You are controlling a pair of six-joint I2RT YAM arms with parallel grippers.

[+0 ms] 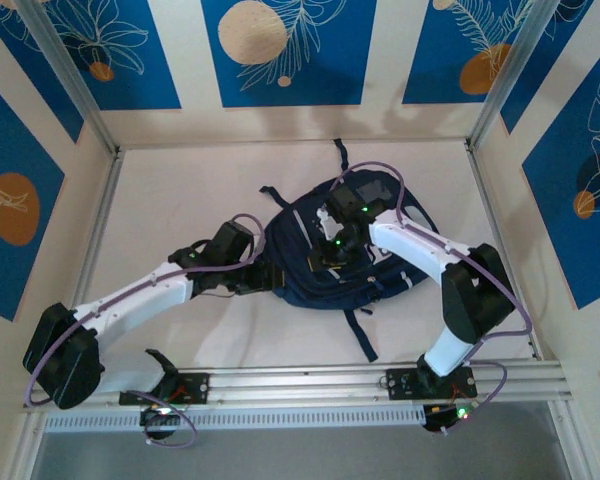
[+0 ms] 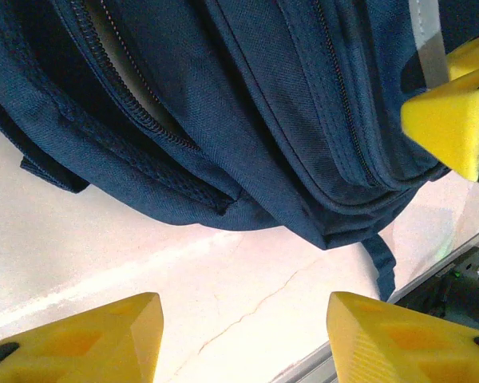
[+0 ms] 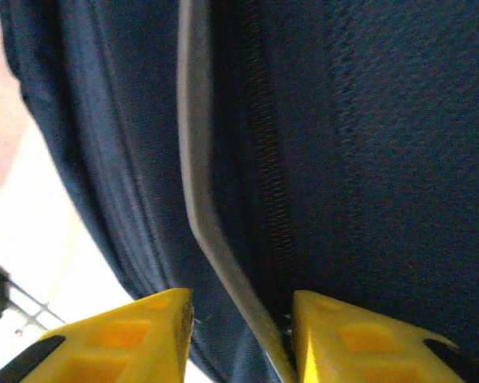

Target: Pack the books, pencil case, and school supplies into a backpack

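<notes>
Fingers (image 2: 72,339) of the left pincer (image 2: 243,305) stand wide apart, released, with just bare table (image 2: 223,271) between them. The backpack (image 1: 298,245) lies flat, and its near left edge sits just beyond those tips, not touching them. Farther in, the right pincer (image 3: 241,319) sits over the backpack's middle. Its 2 yellow pads are close together, with a pale stripe (image 3: 193,159) and navy fabric in the gap. One pad touches the stripe, but I cannot tell whether it is clenched.

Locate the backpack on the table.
In the top view the backpack lies just right of centre, the left tool at its left edge and the right tool over its middle.
</notes>
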